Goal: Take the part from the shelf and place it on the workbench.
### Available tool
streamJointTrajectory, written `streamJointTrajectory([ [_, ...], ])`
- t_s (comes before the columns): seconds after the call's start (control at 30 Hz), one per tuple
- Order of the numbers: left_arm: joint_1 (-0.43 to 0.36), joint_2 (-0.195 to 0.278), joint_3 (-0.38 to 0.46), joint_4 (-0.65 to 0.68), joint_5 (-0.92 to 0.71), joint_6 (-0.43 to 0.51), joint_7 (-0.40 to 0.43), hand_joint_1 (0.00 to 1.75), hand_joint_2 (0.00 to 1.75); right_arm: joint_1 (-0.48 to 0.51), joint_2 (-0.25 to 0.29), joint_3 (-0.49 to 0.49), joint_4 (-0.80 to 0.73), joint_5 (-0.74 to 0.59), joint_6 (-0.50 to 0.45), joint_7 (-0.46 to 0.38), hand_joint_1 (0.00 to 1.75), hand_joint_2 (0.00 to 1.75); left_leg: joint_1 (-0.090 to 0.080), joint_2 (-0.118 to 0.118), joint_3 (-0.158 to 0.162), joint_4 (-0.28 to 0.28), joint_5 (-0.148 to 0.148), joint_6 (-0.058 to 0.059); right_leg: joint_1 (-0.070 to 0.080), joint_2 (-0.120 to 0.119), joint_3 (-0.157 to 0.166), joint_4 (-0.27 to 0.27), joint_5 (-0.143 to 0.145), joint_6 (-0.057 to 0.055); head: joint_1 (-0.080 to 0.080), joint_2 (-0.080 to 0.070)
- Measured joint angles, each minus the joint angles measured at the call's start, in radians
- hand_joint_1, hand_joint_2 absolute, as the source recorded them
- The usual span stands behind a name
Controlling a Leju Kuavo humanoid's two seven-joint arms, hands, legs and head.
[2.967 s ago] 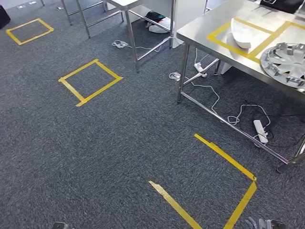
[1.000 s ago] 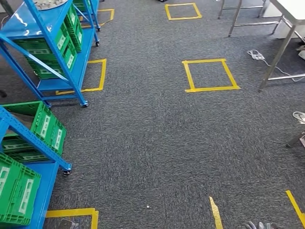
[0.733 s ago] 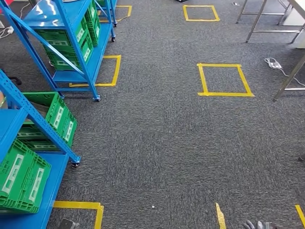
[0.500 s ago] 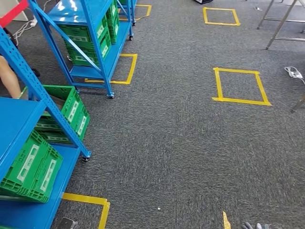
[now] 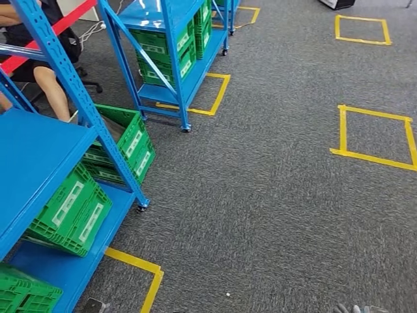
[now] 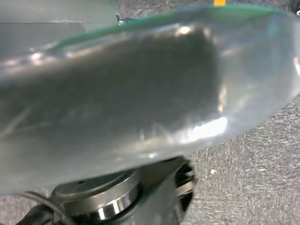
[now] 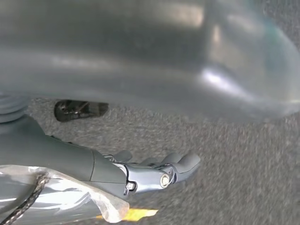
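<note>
Turned since earlier: blue shelf now lower left. Step: carry part to shelf; next, place it in green crate. Large grey part held, right hand on it; left hand untellable.

Head view high, facing down; wrist views near carpet.

Crates sit in the near shelf left; another shelf stands behind.
</note>
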Motion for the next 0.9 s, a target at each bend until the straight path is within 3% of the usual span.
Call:
streamJointTrajectory([
  [0.07, 0.003, 0.001, -0.004, 0.000, 0.006, 0.005, -0.001, 0.00, 0.00, 0.000, 0.000, 0.003, 0.000, -0.006, -0.006, -0.001, 0.00, 0.00, 0.000, 0.015, 0.037, -0.097, 0.079, 0.004, 0.000, -0.027, 0.027, -0.001, -0.024, 0.004, 0.000, 0.000],
  [0.13, 0.001, 0.004, -0.007, 0.000, 0.011, 0.010, -0.002, 0.00, 0.00, 0.000, -0.002, 0.007, 0.000, -0.011, -0.011, -0.004, 0.00, 0.00, -0.009, 0.067, 0.092, -0.219, 0.122, 0.015, 0.003, -0.050, 0.051, -0.002, -0.048, 0.012, 0.000, 0.000],
  [0.2, 0.000, 0.008, -0.011, -0.002, 0.017, 0.016, -0.002, 0.00, 0.00, -0.001, -0.005, 0.011, 0.000, -0.016, -0.016, -0.007, 0.00, 0.00, -0.020, 0.094, 0.111, -0.263, 0.110, 0.030, 0.005, -0.069, 0.072, -0.003, -0.063, 0.026, 0.001, 0.000],
  [0.27, 0.003, 0.011, -0.015, -0.003, 0.023, 0.020, -0.003, 0.00, 0.00, -0.004, -0.010, 0.017, 0.000, -0.020, -0.020, -0.009, 0.00, 0.00, -0.020, 0.068, 0.122, -0.274, 0.100, 0.046, 0.001, -0.075, 0.084, 0.015, -0.059, 0.040, 0.002, 0.000],
  [0.3, 0.006, 0.013, -0.017, -0.004, 0.024, 0.021, -0.004, 0.00, 0.00, -0.006, -0.012, 0.020, 0.000, -0.020, -0.020, -0.010, 0.00, 0.00, -0.018, 0.056, 0.137, -0.281, 0.095, 0.053, -0.002, -0.057, 0.074, 0.052, -0.049, 0.046, 0.003, 0.000],
  [0.37, 0.004, 0.015, -0.020, -0.006, 0.025, 0.022, -0.004, 0.00, 0.00, -0.008, -0.015, 0.027, 0.000, -0.021, -0.020, -0.010, 0.00, 0.00, -0.011, 0.030, 0.173, -0.294, 0.082, 0.065, -0.005, 0.002, -0.009, 0.184, -0.037, 0.052, 0.007, 0.000],
  [0.43, -0.001, 0.015, -0.022, -0.006, 0.026, 0.023, -0.005, 0.00, 0.00, -0.003, -0.017, 0.031, 0.001, -0.021, -0.022, -0.011, 0.00, 0.00, -0.007, -0.001, 0.201, -0.301, 0.063, 0.069, -0.006, 0.042, -0.121, 0.311, -0.077, 0.054, 0.010, 0.000],
  [0.5, 0.000, 0.015, -0.026, -0.006, 0.030, 0.025, -0.006, 0.00, 0.00, 0.001, -0.021, 0.032, 0.002, -0.025, -0.026, -0.011, 0.00, 0.00, -0.002, -0.036, 0.235, -0.305, 0.037, 0.067, -0.006, 0.047, -0.207, 0.342, -0.158, 0.057, 0.010, 0.000],
  [0.53, 0.001, 0.015, -0.029, -0.006, 0.035, 0.027, -0.007, 0.00, 0.00, 0.001, -0.025, 0.033, 0.003, -0.029, -0.030, -0.012, 0.00, 0.00, 0.001, -0.053, 0.256, -0.306, 0.021, 0.066, -0.006, 0.048, -0.233, 0.324, -0.185, 0.059, 0.010, 0.000],
  [0.57, 0.002, 0.015, -0.033, -0.006, 0.041, 0.030, -0.009, 0.00, 0.00, 0.001, -0.028, 0.034, 0.004, -0.033, -0.034, -0.014, 0.00, 0.00, 0.004, -0.068, 0.278, -0.306, 0.003, 0.064, -0.006, 0.050, -0.253, 0.293, -0.189, 0.060, 0.010, 0.000],
  [0.6, 0.002, 0.015, -0.037, -0.006, 0.050, 0.033, -0.012, 0.00, 0.00, 0.002, -0.031, 0.036, 0.004, -0.038, -0.039, -0.016, 0.00, 0.00, 0.007, -0.083, 0.301, -0.306, -0.015, 0.060, -0.006, 0.058, -0.265, 0.244, -0.144, 0.061, 0.011, 0.000],
  [0.63, 0.001, 0.016, -0.042, -0.006, 0.060, 0.037, -0.015, 0.00, 0.00, 0.004, -0.034, 0.038, 0.006, -0.043, -0.044, -0.017, 0.00, 0.00, 0.010, -0.096, 0.323, -0.305, -0.034, 0.055, -0.006, 0.075, -0.275, 0.194, -0.048, 0.061, 0.012, 0.000],
  [0.7, 0.000, 0.019, -0.053, -0.005, 0.078, 0.046, -0.021, 0.00, 0.00, 0.007, -0.042, 0.044, 0.010, -0.054, -0.056, -0.020, 0.00, 0.00, 0.017, -0.121, 0.347, -0.308, -0.063, 0.039, -0.002, 0.103, -0.282, 0.132, 0.114, 0.049, 0.015, 0.000],
  [0.73, -0.002, 0.021, -0.059, -0.005, 0.085, 0.051, -0.024, 0.00, 0.00, 0.008, -0.046, 0.049, 0.011, -0.061, -0.063, -0.021, 0.00, 0.00, 0.020, -0.129, 0.352, -0.312, -0.070, 0.030, 0.001, 0.107, -0.279, 0.127, 0.150, 0.040, 0.017, 0.000],
  [0.8, -0.007, 0.028, -0.073, -0.005, 0.089, 0.061, -0.034, 0.00, 0.00, 0.006, -0.057, 0.060, 0.011, -0.075, -0.077, -0.027, 0.00, 0.00, 0.024, -0.129, 0.346, -0.300, -0.048, 0.015, 0.003, 0.089, -0.255, 0.121, 0.136, 0.022, 0.017, 0.000],
  [0.83, -0.011, 0.032, -0.080, -0.005, 0.090, 0.065, -0.037, 0.00, 0.00, 0.005, -0.061, 0.066, 0.010, -0.079, -0.081, -0.028, 0.00, 0.00, 0.022, -0.109, 0.329, -0.262, -0.021, 0.011, 0.002, 0.078, -0.238, 0.108, 0.126, 0.015, 0.018, 0.000],
  [0.9, -0.018, 0.040, -0.092, -0.005, 0.090, 0.070, -0.040, 0.00, 0.00, 0.005, -0.067, 0.078, 0.012, -0.086, -0.087, -0.031, 0.00, 0.00, 0.015, -0.051, 0.251, -0.134, 0.017, 0.007, 0.000, 0.057, -0.191, 0.073, 0.110, 0.004, 0.015, 0.000],
])
